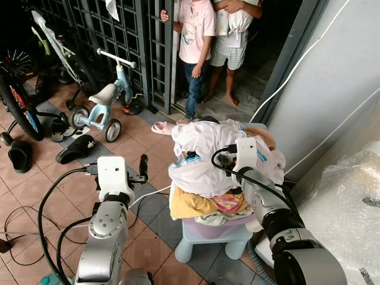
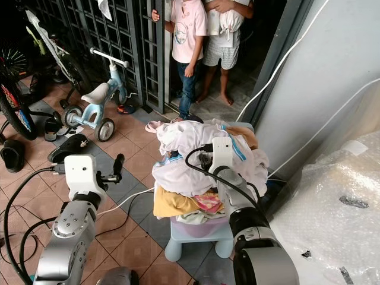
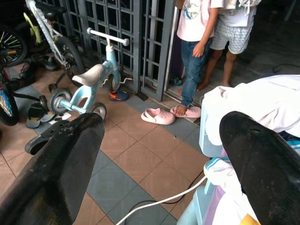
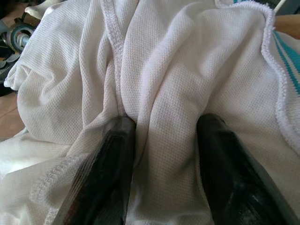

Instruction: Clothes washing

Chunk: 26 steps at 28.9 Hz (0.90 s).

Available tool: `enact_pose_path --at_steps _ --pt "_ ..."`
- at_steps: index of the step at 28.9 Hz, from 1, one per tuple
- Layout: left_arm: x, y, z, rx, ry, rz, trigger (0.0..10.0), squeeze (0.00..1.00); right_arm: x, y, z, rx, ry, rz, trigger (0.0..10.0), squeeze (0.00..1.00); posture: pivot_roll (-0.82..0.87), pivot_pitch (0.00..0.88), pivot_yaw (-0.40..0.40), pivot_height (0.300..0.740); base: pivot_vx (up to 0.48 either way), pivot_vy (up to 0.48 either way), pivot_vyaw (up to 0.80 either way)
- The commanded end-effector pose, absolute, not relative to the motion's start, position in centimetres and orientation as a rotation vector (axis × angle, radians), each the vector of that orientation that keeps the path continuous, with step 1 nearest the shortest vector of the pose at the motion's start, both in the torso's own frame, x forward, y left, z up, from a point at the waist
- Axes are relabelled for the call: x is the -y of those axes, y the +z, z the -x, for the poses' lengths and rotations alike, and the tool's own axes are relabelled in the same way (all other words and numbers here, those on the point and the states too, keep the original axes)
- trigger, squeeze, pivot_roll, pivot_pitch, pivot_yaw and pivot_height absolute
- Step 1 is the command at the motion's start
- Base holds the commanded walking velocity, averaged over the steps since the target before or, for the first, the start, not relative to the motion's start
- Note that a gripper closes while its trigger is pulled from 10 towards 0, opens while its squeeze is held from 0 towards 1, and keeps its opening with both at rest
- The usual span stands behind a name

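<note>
A heap of clothes (image 1: 202, 148), mostly white with yellow (image 1: 187, 205) and pink pieces below, overflows a lilac basket (image 1: 208, 228) on a pale blue stool (image 1: 196, 240). My right gripper (image 4: 164, 126) is pushed into the top white garment (image 4: 187, 56). Its fingers (image 4: 112, 154) stand open astride a raised fold of the cloth. My left gripper (image 3: 161, 124) is open and holds nothing. It hangs in the air left of the heap, about level with its middle, with both fingers (image 1: 143, 166) pointing forward.
Two people stand in the doorway (image 1: 196, 35) beyond the heap, beside a metal gate (image 1: 119, 29). A blue balance bike (image 1: 107, 98), bicycles (image 1: 18, 95), sandals (image 1: 74, 148) and pink clogs (image 1: 161, 127) lie on the tiled floor to the left. Cables (image 1: 47, 202) trail there. A bubble-wrapped object (image 1: 350, 202) stands at the right wall.
</note>
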State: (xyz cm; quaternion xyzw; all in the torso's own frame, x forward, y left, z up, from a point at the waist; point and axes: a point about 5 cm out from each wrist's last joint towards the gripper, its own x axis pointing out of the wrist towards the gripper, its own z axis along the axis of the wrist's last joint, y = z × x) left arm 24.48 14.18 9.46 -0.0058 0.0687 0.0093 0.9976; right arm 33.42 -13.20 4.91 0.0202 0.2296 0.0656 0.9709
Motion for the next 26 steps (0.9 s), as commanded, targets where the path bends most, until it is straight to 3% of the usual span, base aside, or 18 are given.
enact_pose_path --at_steps 1,19,26 --pt "-14.0 9.7 -24.7 -0.126 0.017 0.008 10.0 0.00 13.4 5.3 -33.8 -0.455 0.120 -0.070 0.0 0.00 0.10 0.000 -0.070 0.740 0.000 0.000 0.00" --pt "-13.7 9.6 -25.3 -0.148 0.009 0.047 10.0 0.00 13.3 5.7 -33.6 -0.463 0.133 -0.197 0.0 0.00 0.07 0.000 -0.058 0.740 0.000 0.000 0.00" --pt "-13.8 9.2 -25.1 -0.173 0.033 0.042 10.0 0.00 14.4 10.4 -33.2 -0.161 0.164 -0.202 0.0 0.00 0.06 0.000 -0.056 0.740 0.000 0.000 0.00"
